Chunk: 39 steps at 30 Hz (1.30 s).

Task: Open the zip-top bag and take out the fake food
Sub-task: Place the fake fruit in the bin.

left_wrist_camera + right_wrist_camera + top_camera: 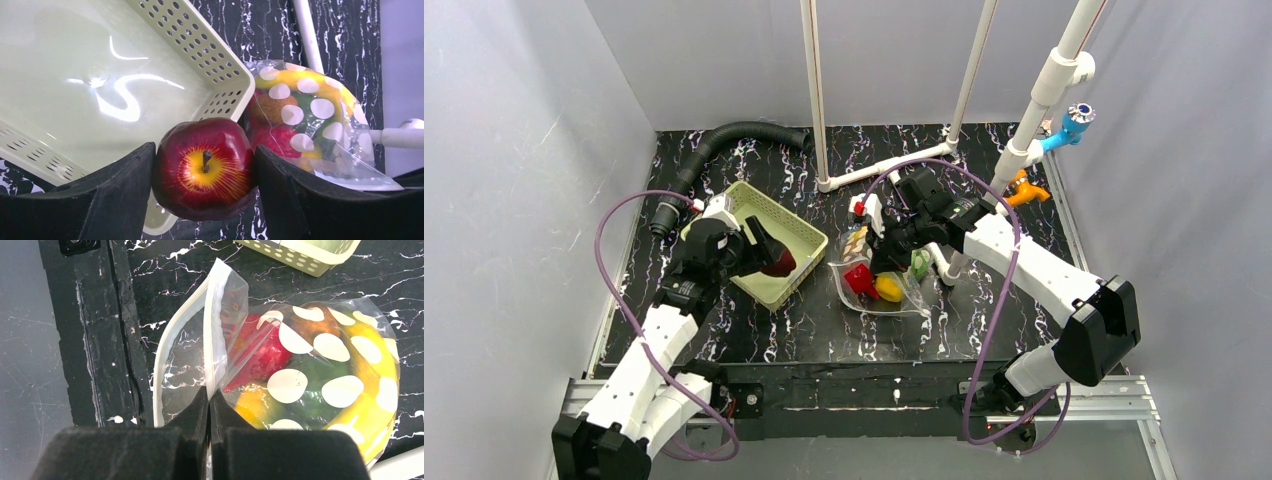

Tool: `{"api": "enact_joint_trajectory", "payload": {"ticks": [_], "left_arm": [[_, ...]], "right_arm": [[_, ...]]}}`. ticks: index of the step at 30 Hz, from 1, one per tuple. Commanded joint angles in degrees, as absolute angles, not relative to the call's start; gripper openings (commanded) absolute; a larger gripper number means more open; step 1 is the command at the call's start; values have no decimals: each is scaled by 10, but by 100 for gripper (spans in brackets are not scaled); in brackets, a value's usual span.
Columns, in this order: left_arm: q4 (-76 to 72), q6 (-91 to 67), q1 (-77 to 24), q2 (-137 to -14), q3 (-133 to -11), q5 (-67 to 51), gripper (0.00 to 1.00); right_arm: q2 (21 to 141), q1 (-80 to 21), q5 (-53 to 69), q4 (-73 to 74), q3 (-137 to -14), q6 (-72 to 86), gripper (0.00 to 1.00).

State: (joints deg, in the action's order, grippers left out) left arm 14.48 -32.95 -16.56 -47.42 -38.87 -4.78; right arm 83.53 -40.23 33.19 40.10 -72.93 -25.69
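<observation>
The zip-top bag (886, 290) (320, 365) (320, 120) lies at mid-table, clear with off-white dots, its mouth gaping toward the table's near edge. Fake food fills it: a bright red piece (260, 352), a yellow banana (372, 405), something green (310, 390) and an orange-brown piece (312, 325). My right gripper (210, 392) (894, 245) is shut on the upper lip of the bag's zip strip. A dark red apple (202, 167) (776, 262) is clamped in my left gripper (205, 172) (769, 255), just over the near right rim of the basket.
The pale green slotted basket (769, 240) (100, 90) stands left of the bag with nothing inside where it shows. White pipes (894, 165) cross the back, one (395, 136) beside the bag. A black hose (714, 150) curls at back left; an orange clamp (1027, 190) at back right.
</observation>
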Motion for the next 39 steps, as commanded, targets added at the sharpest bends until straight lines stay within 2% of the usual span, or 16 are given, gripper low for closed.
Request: {"api": "enact_joint_trajectory", "payload": {"ticks": [1,6,12,18,33,39], "left_arm": [[127,-333,-146,-501,-380,-70,0],[113,-336,-125,-524,-376,-68,0],[107,-333,-113,-555,-375,-82,7],[106,-335,-105,-558,-360,-79,29],[113,-337,-97,-553,-358,-73,57],[121,-337,-96,-546,-359,-69,73]], "right_arm": [[824,-402,342,391,-728,-262,1],[826,-402,343,391,-728,-261,1],[826,-402,345,392,-728,-262,1],[828,-402,345,392,-729,-261,1],[826,-402,348,394,-728,-262,1],[824,-402,348,394,-727,-262,1]]}}
